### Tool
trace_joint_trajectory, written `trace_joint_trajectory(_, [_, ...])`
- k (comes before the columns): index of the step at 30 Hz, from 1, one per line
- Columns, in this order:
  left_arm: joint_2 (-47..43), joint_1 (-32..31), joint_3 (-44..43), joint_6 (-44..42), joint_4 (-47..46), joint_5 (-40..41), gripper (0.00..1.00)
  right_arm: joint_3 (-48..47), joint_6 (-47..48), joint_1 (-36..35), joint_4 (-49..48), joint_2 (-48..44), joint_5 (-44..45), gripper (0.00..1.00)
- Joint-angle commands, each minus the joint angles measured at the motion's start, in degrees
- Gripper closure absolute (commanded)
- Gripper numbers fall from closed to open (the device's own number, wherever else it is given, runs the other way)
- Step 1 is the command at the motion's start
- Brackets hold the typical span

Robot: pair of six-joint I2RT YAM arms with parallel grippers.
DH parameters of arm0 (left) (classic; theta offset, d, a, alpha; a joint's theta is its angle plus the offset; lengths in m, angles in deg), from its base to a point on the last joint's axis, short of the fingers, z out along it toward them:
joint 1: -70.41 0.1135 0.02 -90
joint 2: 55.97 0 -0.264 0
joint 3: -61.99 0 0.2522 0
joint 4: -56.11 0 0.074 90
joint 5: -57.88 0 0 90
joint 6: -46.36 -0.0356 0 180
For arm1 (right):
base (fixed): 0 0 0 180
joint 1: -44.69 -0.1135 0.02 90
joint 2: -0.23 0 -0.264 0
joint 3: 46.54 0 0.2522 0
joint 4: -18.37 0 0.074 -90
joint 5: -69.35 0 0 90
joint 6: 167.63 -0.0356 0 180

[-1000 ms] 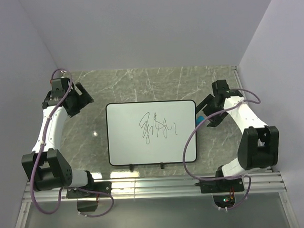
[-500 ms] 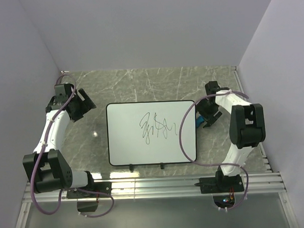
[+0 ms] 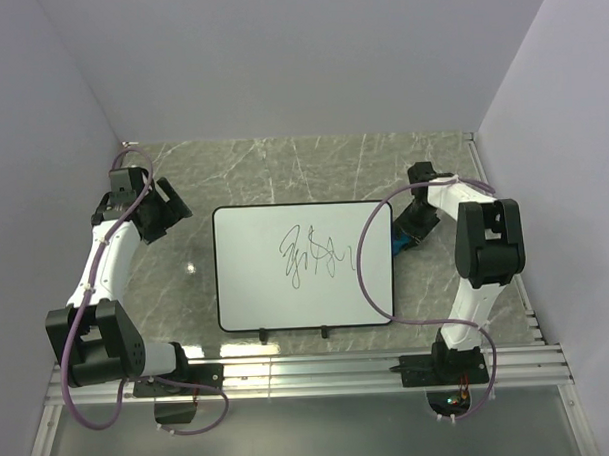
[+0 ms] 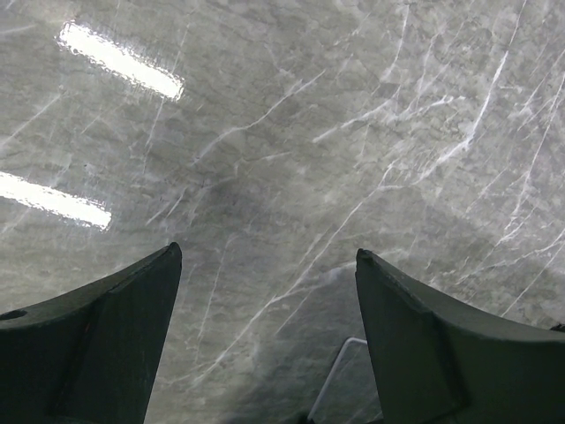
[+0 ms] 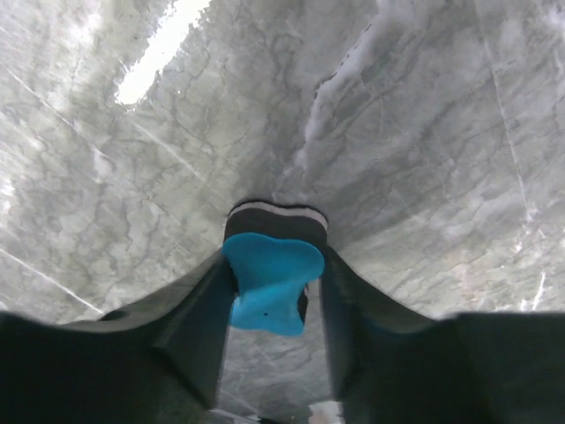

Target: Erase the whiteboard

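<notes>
The whiteboard (image 3: 256,280) lies flat in the middle of the marble table, with a black scribble (image 3: 317,254) right of its centre. A small blue eraser (image 5: 269,283) with a dark felt base stands on the marble just off the board's right edge (image 3: 396,243). My right gripper (image 5: 272,254) is down over it, both fingers pressed against its blue sides, and shows as (image 3: 405,234) in the top view. Off the board's upper left corner, my left gripper (image 4: 269,256) hangs open over bare marble, holding nothing (image 3: 172,209).
Purple walls close the table (image 3: 282,169) in at the back and on both sides. A metal rail (image 3: 309,368) runs along the near edge. The board's two black feet (image 3: 263,335) point toward the rail. A purple cable (image 3: 372,286) loops over the board's right part.
The right arm swung in and lowered over the eraser, and its jaws closed from wide onto it. The left gripper sank slightly and stayed open.
</notes>
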Motion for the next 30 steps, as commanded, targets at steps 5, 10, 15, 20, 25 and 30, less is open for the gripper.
trace_joint_trajectory(5, [-2.24, -0.17, -0.89, -1.78, 0.02, 0.38, 0.15, 1.02, 2.29, -0.16, -0.85, 0.72, 3.06, 0.66])
trace_joint_trajectory(10, [-3.82, -0.17, -0.36, -2.31, 1.69, -0.68, 0.16, 2.69, 3.87, 0.19, -0.59, -1.92, 2.62, 0.93])
trace_joint_trajectory(15, [-8.03, 1.05, 1.74, -2.66, 1.17, -3.56, 0.04, 2.51, 5.01, 2.48, 1.34, -6.57, 4.03, 1.00])
trace_joint_trajectory(20, [-12.96, 3.61, 8.07, -0.91, -5.16, -20.16, 0.03, 4.09, 6.77, 8.27, 3.98, -15.08, 4.38, 1.00])
trace_joint_trajectory(25, [-15.95, 5.19, 15.09, 1.81, -12.97, -35.45, 0.06, 8.48, 6.69, 8.81, 5.56, -24.67, 2.19, 1.00])
trace_joint_trajectory(30, [-16.66, 5.37, 13.36, 2.18, -12.56, -32.77, 0.01, 12.09, 5.98, 8.81, 7.84, -34.87, -3.35, 1.00])
